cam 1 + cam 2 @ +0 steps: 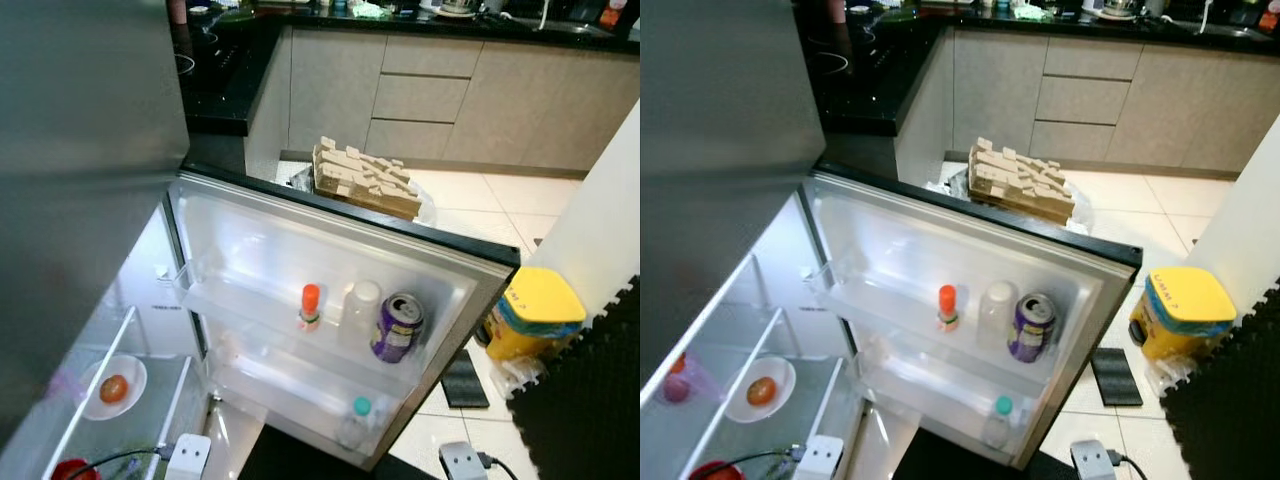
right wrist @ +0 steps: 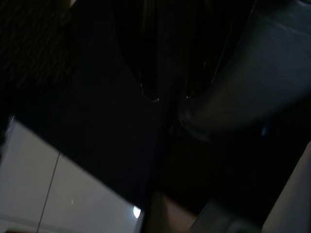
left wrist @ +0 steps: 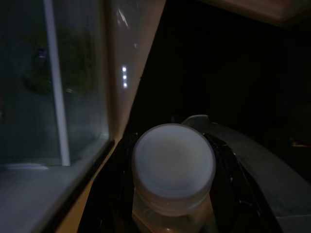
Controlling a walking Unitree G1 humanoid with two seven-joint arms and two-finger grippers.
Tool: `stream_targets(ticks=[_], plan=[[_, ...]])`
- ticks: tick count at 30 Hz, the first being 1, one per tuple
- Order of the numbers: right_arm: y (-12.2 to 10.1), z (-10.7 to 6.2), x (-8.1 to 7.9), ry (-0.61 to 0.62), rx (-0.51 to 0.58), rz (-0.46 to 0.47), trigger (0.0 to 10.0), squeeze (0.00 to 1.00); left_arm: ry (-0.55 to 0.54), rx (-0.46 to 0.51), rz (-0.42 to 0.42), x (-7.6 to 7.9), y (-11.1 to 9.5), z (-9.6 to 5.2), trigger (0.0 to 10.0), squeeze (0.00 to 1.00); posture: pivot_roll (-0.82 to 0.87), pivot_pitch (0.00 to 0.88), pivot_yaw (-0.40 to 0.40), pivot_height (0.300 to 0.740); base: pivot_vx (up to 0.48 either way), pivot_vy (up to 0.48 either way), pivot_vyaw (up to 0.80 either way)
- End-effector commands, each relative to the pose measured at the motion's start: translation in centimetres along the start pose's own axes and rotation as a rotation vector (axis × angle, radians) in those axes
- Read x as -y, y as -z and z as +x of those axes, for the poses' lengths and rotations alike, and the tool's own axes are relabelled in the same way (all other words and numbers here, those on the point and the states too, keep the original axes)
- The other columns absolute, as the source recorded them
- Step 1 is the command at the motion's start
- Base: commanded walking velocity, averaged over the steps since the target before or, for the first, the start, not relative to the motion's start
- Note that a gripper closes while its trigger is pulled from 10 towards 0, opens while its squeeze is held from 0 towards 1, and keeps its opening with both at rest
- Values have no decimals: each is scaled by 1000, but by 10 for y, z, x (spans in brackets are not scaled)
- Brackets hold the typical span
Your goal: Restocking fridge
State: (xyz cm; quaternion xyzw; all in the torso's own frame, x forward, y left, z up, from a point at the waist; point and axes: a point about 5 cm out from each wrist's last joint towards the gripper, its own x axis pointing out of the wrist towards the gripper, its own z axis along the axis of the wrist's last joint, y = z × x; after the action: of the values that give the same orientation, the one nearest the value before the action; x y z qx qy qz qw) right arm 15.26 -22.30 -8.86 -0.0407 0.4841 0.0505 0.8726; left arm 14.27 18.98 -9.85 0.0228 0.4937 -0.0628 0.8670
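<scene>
The fridge door (image 1: pixel 330 250) stands wide open before me. Its upper door shelf holds an orange-capped small bottle (image 1: pixel 310 306), a white-capped clear jar (image 1: pixel 359 310) and a purple can (image 1: pixel 397 326). A teal-capped bottle (image 1: pixel 357 420) sits in the lower door shelf. In the left wrist view my left gripper (image 3: pixel 174 189) is shut on a clear bottle with a white lid (image 3: pixel 173 162), black fingers (image 3: pixel 116 194) on both sides of it, beside a glass fridge shelf edge (image 3: pixel 58 97). My right gripper (image 2: pixel 170 97) hangs low in deep shade.
Inside the fridge, a white bowl with an orange-red fruit (image 1: pixel 113 388) rests on a glass shelf, with a red item (image 1: pixel 68 470) below. Beyond the door lie a cardboard egg tray (image 1: pixel 365 180), a yellow-lidded bin (image 1: pixel 535 315), black foam mats (image 1: pixel 590 400) and kitchen cabinets (image 1: pixel 430 95).
</scene>
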Motion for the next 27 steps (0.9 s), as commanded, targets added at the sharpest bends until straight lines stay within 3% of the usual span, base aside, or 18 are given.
stream_targets(ticks=[1, 5, 11, 16, 19, 24, 27], plan=[[1, -2, 4, 6, 6, 0, 10000, 0, 38, -4, -16, 11, 1, 2, 10000, 0, 26, 0, -38, 740, 0, 0, 0], [-8, 0, 0, -49, 46, -26, 10000, 0, 36, -8, -13, 11, 2, 1, 10000, 0, 26, 0, -38, 740, 0, 0, 0], [-38, 2, -20, -277, 202, -26, 10000, 0, 34, -11, -13, 11, 3, 1, 10000, 0, 22, 0, -36, 740, 0, 0, 0], [-55, 1, -29, -398, 283, -5, 10000, 0, 34, -12, -13, 11, 4, 1, 10000, 0, 19, 0, -34, 740, 0, 0, 0], [-74, -2, -44, -605, 356, -14, 10000, 0, 34, -11, -14, 11, 4, 1, 10000, 0, 18, 0, -35, 740, 0, 0, 0], [-80, -7, -52, -757, 375, -25, 10000, 0, 34, -7, -17, 11, 4, 1, 10000, 0, 19, 0, -37, 740, 0, 0, 0], [-90, -14, -60, -930, 417, -11, 10000, 0, 33, -6, -19, 11, 4, 1, 10000, 0, 19, 0, -37, 740, 0, 0, 0]])
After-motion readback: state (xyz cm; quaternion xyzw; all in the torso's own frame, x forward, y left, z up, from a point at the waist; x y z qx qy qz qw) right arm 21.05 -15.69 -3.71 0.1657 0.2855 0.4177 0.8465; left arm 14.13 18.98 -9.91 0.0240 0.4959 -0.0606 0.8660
